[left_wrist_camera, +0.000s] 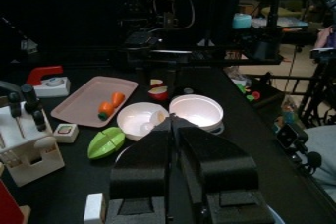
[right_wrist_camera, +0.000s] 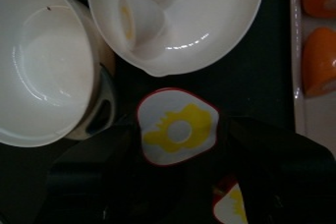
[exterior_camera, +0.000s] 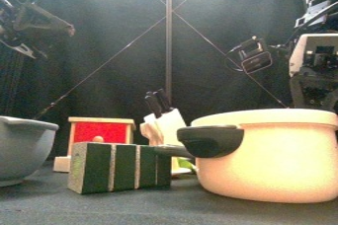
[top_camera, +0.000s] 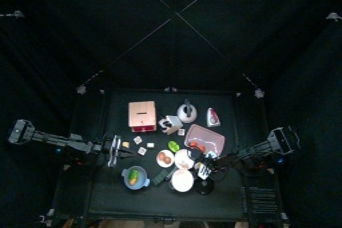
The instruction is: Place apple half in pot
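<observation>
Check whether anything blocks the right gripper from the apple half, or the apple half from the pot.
Nothing visible does. In the right wrist view the apple half lies on bare table just ahead of the right gripper, with the open pot close beside it. The white bowl sits off that path.

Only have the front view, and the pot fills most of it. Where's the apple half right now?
Observer: In the right wrist view the apple half lies cut face up on the table, beside the white pot, not in it.
Operator: Right gripper holding it?
Observer: No. The right gripper is above it with jaws open, one on either side, not gripping.
Operator: Anything in the pot?
Observer: The part of its inside that shows is bare white.
</observation>
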